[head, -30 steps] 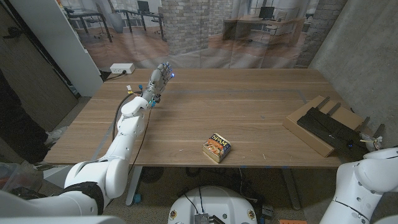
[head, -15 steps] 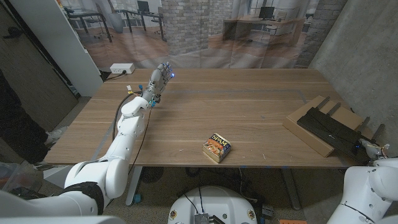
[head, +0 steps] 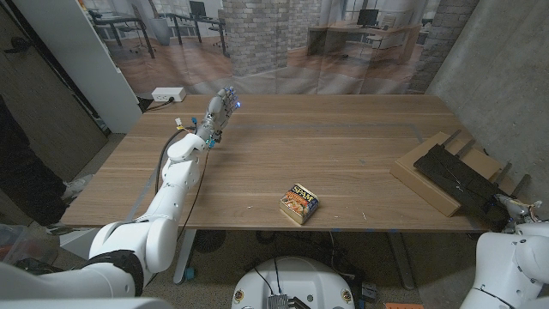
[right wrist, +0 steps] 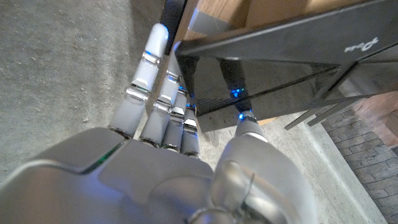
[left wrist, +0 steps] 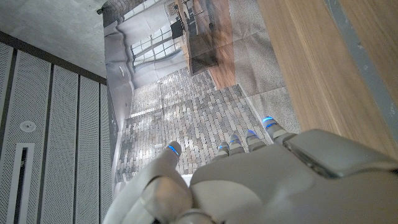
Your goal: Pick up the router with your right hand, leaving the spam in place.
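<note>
Right hand, fingers apart, nears router: rigid, light, slick black shell, likely best gripped across body, clear of thin antennas.

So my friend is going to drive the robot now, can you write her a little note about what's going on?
Right robot hand: at the table's near right corner, fingers spread on either side of the flat black router; whether they have closed on it cannot be told.
Left robot hand: at the far left of the wooden table, holding nothing.
The router lies on a flat cardboard box at the table's right edge.
The small blue and yellow spam tin sits near the front edge, well apart from both hands.
Done: the right hand has reached the router.
Left: grip it and lift it, leaving the spam alone.
</note>
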Motion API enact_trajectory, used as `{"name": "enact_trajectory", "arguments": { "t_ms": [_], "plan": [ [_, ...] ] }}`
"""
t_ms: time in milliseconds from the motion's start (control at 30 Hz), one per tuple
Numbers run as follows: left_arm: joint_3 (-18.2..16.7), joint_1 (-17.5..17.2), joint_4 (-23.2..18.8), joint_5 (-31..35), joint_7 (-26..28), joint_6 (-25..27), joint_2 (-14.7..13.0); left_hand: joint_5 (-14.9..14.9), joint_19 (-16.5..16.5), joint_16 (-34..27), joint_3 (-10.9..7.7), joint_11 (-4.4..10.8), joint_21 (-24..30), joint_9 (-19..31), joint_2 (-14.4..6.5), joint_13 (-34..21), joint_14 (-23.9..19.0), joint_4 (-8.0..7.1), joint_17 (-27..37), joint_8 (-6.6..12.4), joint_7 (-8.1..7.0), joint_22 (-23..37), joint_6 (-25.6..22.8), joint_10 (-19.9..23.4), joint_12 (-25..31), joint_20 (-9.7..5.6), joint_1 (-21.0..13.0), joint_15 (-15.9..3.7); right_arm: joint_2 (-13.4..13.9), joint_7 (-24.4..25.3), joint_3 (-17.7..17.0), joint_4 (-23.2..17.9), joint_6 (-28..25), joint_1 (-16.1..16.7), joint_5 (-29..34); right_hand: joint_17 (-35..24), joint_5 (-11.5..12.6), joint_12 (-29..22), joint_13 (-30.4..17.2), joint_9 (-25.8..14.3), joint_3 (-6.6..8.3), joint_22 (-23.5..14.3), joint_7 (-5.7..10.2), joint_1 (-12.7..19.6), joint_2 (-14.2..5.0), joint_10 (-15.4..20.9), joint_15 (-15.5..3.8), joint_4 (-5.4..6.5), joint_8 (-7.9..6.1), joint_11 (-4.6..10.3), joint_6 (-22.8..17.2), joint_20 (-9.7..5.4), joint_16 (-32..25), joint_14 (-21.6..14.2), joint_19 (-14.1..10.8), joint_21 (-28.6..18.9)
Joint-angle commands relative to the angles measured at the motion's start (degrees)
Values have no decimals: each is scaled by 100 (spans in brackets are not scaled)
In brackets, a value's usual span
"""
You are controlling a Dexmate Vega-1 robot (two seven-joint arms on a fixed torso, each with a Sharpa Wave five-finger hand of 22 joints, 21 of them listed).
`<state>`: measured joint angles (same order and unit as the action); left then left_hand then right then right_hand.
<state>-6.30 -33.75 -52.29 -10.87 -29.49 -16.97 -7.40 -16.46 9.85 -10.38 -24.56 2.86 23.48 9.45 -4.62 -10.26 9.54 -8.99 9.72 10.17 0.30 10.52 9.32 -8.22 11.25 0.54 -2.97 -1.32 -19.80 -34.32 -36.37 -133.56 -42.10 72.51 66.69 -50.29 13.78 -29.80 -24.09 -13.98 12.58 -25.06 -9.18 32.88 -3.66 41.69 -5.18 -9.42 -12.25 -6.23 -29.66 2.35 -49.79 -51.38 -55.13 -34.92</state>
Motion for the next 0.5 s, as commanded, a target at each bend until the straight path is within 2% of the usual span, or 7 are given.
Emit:
{"name": "enact_trajectory", "arguments": {
  "t_ms": [33,67,133,200,300,400,500],
  "plan": [
    [-32,65,124,35,-14,-15,13,-43,14,-6,27,-43,-17,32,-328,-20,549,-15,27,12,26,21,2,-12,13,1,22,30,-30,844,69,-43,38,68,-645,-783,46,-427,-374,-87,143,-190,-44,888,-116,99,-357,-91,-41,105,-249,-188,-678,-133,-190,-387],
    [-34,75,141,39,-17,-23,14,-44,16,-5,27,-44,-20,32,-328,-20,551,-15,27,11,28,21,3,-16,11,3,22,29,-44,928,69,-47,58,74,-704,-852,52,-557,-462,-107,200,-159,-46,1152,-143,171,-449,-109,-71,138,-361,-314,-766,-199,-327,-471],
    [-41,99,183,49,-17,-43,19,-44,15,-6,28,-40,-22,32,-328,-20,550,-15,27,11,31,21,4,-17,11,6,22,32,-70,1075,62,-60,100,84,-839,-1139,44,-713,-604,-142,233,-120,-17,1491,-163,159,-557,-85,-80,172,-444,-469,-999,-274,-479,-597],
    [-46,125,227,60,-29,-62,20,-44,13,-4,28,-41,-23,32,-328,-20,554,-15,27,11,28,21,4,-17,11,1,22,34,-86,1164,31,-81,136,87,-1016,-1380,33,-849,-697,-169,248,-109,-23,1627,-228,224,-633,-26,-97,168,-523,-589,-1149,-376,-612,-713],
    [-55,162,288,77,-38,-96,28,-45,13,-5,29,-47,-27,32,-329,-20,553,-16,27,12,31,21,2,-15,12,4,22,39,-79,1279,15,-92,185,92,-1236,-1688,30,-1012,-778,-209,312,-182,-52,1910,-236,343,-708,-58,-141,139,-680,-807,-1281,-540,-742,-907],
    [-66,197,343,91,-46,-113,40,-45,15,-4,30,-45,-33,32,-329,-20,556,-16,27,10,26,22,6,-17,11,5,22,36,-37,1326,0,-92,218,100,-1442,-1946,19,-1084,-801,-254,376,-328,-42,2228,-219,338,-700,-83,-127,147,-706,-1040,-1401,-654,-811,-1127],
    [-78,229,396,108,-56,-131,47,-46,10,-5,30,-49,-36,32,-330,-20,555,-16,27,11,29,22,4,-16,12,3,22,35,-28,1420,-41,-91,299,98,-1707,-2024,8,-1114,-797,-280,413,-392,-32,2408,-220,362,-700,-88,-139,147,-769,-1177,-1478,-706,-890,-1251]
  ]
}}
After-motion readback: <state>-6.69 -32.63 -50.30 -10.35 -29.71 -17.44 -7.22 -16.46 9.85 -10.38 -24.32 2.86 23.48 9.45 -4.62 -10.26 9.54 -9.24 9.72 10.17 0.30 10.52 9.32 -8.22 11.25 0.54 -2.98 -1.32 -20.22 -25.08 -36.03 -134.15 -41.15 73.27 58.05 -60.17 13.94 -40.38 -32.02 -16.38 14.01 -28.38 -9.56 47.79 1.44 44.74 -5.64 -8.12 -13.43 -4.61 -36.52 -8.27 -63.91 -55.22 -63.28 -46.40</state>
